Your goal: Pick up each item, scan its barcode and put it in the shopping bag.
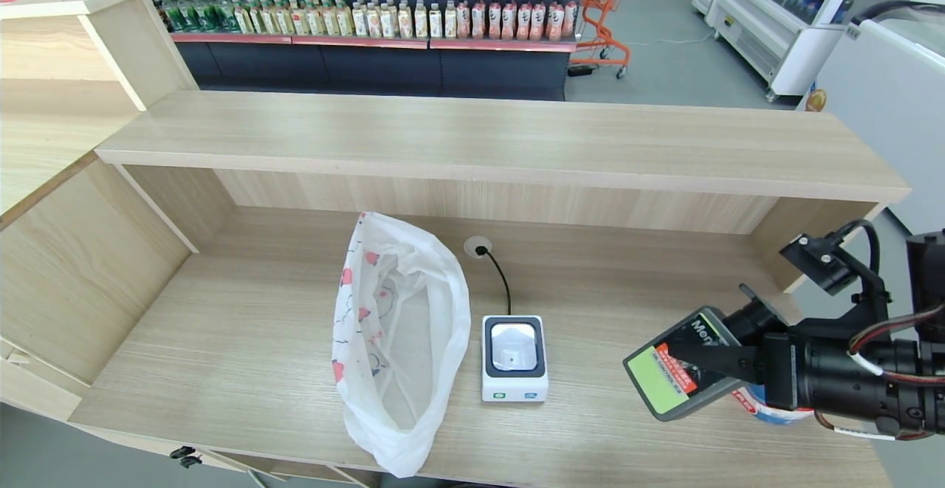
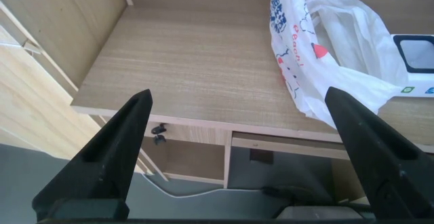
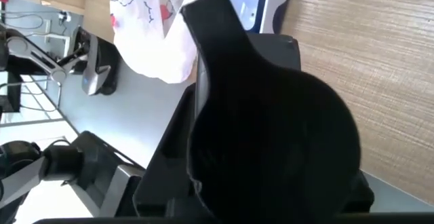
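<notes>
My right gripper is shut on a dark grey box with a green label and a red-and-white sticker, held above the counter's right end, to the right of the scanner. In the right wrist view the box looms close, with the scanner and the bag beyond it. The white shopping bag lies open just left of the scanner. My left gripper is open and empty, held high in front of the counter's front edge, with the bag ahead of it.
A white, red and blue item lies on the wooden counter under my right arm. The scanner's black cable runs back to a hole in the counter. A raised shelf spans the back, and a side wall closes the left.
</notes>
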Robot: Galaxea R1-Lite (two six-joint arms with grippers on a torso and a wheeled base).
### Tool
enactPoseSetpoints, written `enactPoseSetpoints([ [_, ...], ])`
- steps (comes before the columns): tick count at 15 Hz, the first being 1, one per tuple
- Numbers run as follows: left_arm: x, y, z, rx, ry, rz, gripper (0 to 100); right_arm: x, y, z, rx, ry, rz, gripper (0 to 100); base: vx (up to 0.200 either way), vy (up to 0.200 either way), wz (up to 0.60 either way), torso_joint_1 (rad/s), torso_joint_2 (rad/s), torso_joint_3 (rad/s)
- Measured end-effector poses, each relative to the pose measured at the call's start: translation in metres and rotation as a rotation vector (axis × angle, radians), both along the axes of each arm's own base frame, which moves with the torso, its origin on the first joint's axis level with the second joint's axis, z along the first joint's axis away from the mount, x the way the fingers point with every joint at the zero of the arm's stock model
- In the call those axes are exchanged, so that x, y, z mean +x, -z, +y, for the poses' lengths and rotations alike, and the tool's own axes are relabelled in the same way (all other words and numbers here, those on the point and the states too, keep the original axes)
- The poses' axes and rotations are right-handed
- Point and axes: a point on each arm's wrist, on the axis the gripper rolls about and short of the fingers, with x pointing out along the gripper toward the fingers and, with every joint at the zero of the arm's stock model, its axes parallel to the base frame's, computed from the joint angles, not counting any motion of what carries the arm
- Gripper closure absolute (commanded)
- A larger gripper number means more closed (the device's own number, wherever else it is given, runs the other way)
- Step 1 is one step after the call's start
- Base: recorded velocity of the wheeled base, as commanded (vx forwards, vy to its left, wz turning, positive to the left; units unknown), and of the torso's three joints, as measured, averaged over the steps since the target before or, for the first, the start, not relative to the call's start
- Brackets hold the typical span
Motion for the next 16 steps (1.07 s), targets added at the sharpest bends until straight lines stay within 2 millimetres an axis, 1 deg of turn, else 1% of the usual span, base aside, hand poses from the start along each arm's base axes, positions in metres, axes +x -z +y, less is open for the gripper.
enactPoseSetpoints([
  [3, 0.0, 0.0, 0.0, -0.004, 0.0, 0.0, 0, 0.0, 0.001, 0.0, 0.039, 0.028, 0.042, 100, 0.0, 0.2, 0.0, -0.002, 0.0, 0.004],
  [7, 0.0, 0.0, 0.0, -0.002, 0.001, 0.0, 0, 0.002, -0.004, 0.001, 0.048, 0.032, 0.034, 100, 0.0, 0.2, 0.0, 0.005, 0.0, 0.004],
  [10, 0.0, 0.0, 0.0, -0.001, 0.0, 0.0, 0, 0.006, 0.0, 0.002, 0.036, 0.044, 0.046, 100, 0.0, 0.0, 0.0, 0.0, 0.0, 0.0],
  [13, 0.0, 0.0, 0.0, 0.0, 0.0, 0.0, 0, 0.028, 0.004, 0.008, -0.005, 0.106, 0.058, 100, 0.0, 0.0, 0.0, 0.0, 0.0, 0.0],
  [16, 0.0, 0.0, 0.0, 0.0, 0.001, 0.0, 0, 0.054, 0.012, 0.022, -0.029, 0.097, 0.082, 100, 0.0, 0.0, 0.0, 0.0, 0.0, 0.0],
])
